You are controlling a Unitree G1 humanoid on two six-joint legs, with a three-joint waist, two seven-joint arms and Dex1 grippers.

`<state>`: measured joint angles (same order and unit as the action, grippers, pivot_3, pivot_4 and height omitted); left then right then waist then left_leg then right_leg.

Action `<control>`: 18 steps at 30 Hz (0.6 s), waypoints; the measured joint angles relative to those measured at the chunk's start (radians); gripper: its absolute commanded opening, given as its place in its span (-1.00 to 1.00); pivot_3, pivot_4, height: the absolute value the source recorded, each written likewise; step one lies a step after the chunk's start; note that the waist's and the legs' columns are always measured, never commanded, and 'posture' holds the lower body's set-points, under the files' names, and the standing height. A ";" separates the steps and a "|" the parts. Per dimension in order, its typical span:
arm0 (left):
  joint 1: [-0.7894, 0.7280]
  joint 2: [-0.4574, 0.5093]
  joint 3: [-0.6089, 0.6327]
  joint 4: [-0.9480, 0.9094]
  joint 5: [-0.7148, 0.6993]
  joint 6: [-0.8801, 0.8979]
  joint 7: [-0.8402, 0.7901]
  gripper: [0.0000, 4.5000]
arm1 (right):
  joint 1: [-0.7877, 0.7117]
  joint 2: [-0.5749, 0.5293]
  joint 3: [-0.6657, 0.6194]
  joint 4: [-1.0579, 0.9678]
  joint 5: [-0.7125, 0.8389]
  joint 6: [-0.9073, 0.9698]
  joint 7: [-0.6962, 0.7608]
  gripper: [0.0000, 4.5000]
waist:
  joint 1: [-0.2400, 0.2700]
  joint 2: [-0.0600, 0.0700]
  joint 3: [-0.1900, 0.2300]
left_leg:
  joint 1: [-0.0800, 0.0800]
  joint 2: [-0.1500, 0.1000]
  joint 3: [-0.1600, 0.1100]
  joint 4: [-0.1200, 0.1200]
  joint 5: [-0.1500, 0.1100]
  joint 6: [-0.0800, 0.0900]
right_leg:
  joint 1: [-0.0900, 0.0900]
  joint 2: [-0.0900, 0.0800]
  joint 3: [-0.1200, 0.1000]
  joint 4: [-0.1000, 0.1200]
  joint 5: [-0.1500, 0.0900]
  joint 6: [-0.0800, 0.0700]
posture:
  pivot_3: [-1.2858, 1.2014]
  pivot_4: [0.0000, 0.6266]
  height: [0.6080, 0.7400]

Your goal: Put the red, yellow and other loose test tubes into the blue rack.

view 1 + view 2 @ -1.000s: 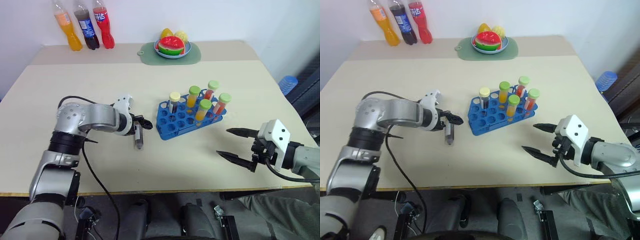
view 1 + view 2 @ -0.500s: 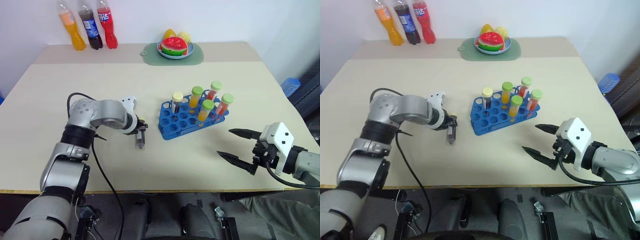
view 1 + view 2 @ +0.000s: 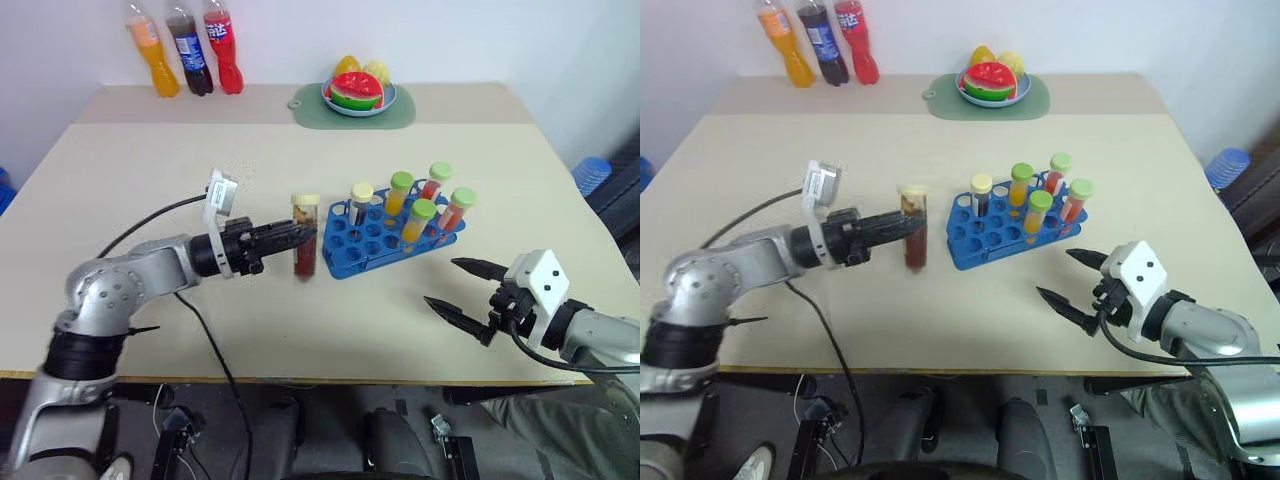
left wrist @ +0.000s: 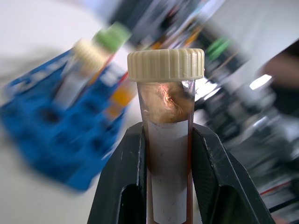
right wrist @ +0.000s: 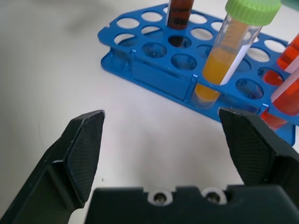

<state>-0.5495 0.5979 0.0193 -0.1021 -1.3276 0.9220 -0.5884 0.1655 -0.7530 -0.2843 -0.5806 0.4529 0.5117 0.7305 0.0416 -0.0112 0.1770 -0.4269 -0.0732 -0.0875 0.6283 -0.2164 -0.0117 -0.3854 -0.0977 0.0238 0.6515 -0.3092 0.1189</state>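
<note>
My left gripper is shut on a test tube with a cream cap and dark red liquid, holding it upright just left of the blue rack. The left wrist view has the tube clamped between the two fingers, with the rack blurred behind it. Several capped tubes stand in the rack: one cream-capped, the others green-capped with orange or red liquid. My right gripper hangs open and empty over the table, in front of the rack's right end. Its wrist view looks past the wide-apart fingers at the rack.
Three drink bottles stand at the table's far left edge. A plate of fruit rests on a green mat at the far middle. A blue object sits beyond the table's right side. Bare tabletop lies in front of the rack.
My left gripper shut on the tube lying on the table, lifted it, turned it upright and brought it closer to the rack. The right gripper stayed about where it was.
</note>
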 measured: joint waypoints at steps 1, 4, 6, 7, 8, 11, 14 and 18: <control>-0.022 -0.031 -0.002 0.023 0.009 0.000 -0.014 -0.67 | 0.006 0.008 0.000 -0.001 -0.001 -0.001 -0.006 0.91 | -0.002 0.000 0.000 | 0.000 -0.001 0.001 0.000 0.000 0.001 | 0.000 0.000 0.000 0.000 0.001 0.002 | 0.03 -0.52 1.00; -0.103 -0.132 -0.092 0.105 0.230 -0.147 -0.089 -0.67 | 0.030 0.039 0.002 -0.008 -0.017 -0.007 -0.038 0.91 | -0.003 0.000 0.000 | 0.000 -0.002 0.002 0.000 -0.001 0.001 | 0.000 0.000 0.001 -0.001 0.004 0.007 | 0.03 -0.52 1.00; -0.128 -0.185 -0.168 0.178 0.397 -0.279 -0.141 -0.67 | 0.040 0.052 0.001 -0.016 -0.025 -0.012 -0.057 0.91 | -0.004 0.000 0.000 | 0.000 -0.001 0.003 0.000 0.000 0.001 | 0.000 0.001 0.001 -0.001 0.004 0.008 | 0.03 -0.52 1.00; -0.134 -0.217 -0.204 0.226 0.477 -0.349 -0.176 -0.67 | 0.049 0.062 0.001 -0.024 -0.031 -0.018 -0.068 0.91 | -0.006 0.000 0.000 | 0.000 -0.001 0.003 -0.001 0.000 0.000 | -0.001 0.001 0.001 -0.001 0.004 0.008 | 0.03 -0.52 1.00; -0.134 -0.241 -0.233 0.273 0.539 -0.403 -0.216 -0.67 | 0.060 0.069 0.002 -0.033 -0.039 -0.019 -0.078 0.91 | -0.007 0.000 0.000 | 0.000 -0.001 0.004 -0.001 0.000 0.000 | -0.002 0.001 0.001 -0.001 0.004 0.008 | 0.03 -0.52 1.00; -0.148 -0.297 -0.250 0.383 0.632 -0.500 -0.312 -0.67 | 0.075 0.076 0.000 -0.042 -0.050 -0.019 -0.100 0.91 | -0.012 0.000 0.000 | 0.000 -0.001 0.003 -0.001 -0.001 0.001 | -0.002 0.001 0.001 0.000 0.004 0.008 | 0.03 -0.52 1.00; -0.193 -0.375 -0.237 0.499 0.696 -0.579 -0.359 -0.67 | 0.099 0.090 0.000 -0.065 -0.058 -0.025 -0.115 0.91 | -0.003 0.000 0.000 | 0.000 -0.001 0.003 0.001 -0.001 0.002 | 0.000 0.001 0.001 0.000 0.005 0.009 | 0.03 -0.52 1.00; -0.235 -0.443 -0.215 0.598 0.760 -0.652 -0.369 -0.67 | 0.121 0.103 -0.002 -0.097 -0.060 -0.026 -0.130 0.91 | -0.004 0.000 0.000 | 0.000 -0.001 0.003 0.002 -0.002 0.003 | 0.001 0.001 0.001 0.000 0.006 0.010 | 0.03 -0.52 1.00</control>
<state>-0.7849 0.1550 -0.1959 0.4956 -0.5681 0.2696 -0.9571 0.2862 -0.6502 -0.2859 -0.6775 0.3931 0.4861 0.6007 0.0375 -0.0112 0.1769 -0.4270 -0.0745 -0.0849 0.6306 -0.2180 -0.0087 -0.3849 -0.0967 0.0246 0.6512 -0.3036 0.1294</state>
